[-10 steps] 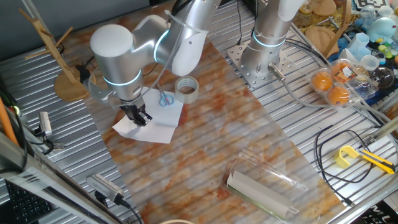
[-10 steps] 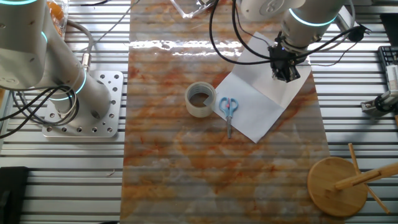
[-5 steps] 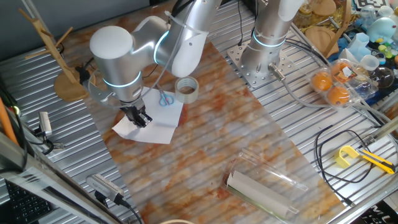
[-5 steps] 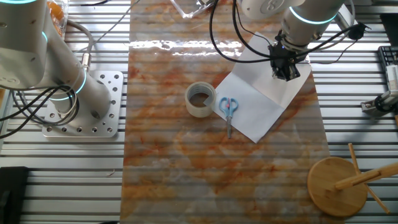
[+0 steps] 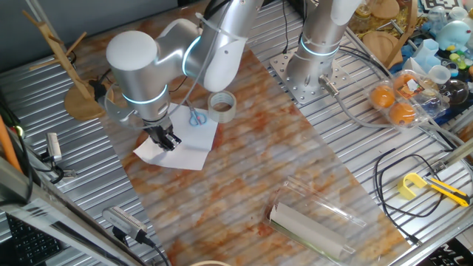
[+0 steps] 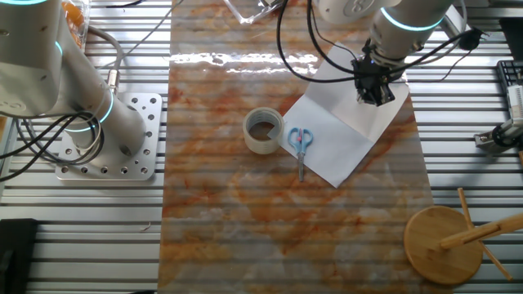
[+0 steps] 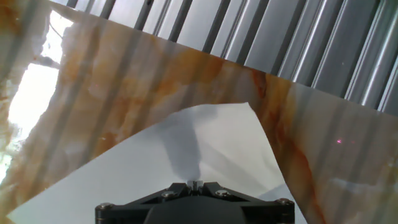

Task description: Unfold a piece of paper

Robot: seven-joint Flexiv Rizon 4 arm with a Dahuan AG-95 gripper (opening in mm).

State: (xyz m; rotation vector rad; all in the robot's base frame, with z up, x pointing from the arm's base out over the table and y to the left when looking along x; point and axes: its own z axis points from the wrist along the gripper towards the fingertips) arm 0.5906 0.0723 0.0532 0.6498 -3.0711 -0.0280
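End effector: the end effector (image 5: 167, 140) hung over the white sheet; its fingertips looked pressed together in the hand view, but whether they pinched any paper could not be told.
Paper: the piece of paper (image 6: 339, 135) lay on the marbled worktop (image 6: 245, 220), partly folded, with a flap under the end effector (image 6: 375, 91) and a pointed corner ahead of it in the hand view (image 7: 224, 130).
Scissors: blue-handled scissors (image 6: 301, 143) rested on the sheet's edge nearest the tape.
Tape: a grey tape roll (image 6: 263, 131) stood just beside the scissors, off the paper.
Arm: the grey arm (image 5: 159, 63) bent down over the sheet.
Stand: a wooden stand (image 5: 74, 81) stood on the slatted metal beyond the sheet.
Far end: a beige rolled sheet in clear plastic (image 5: 310, 222) lay well apart at the worktop's other end.
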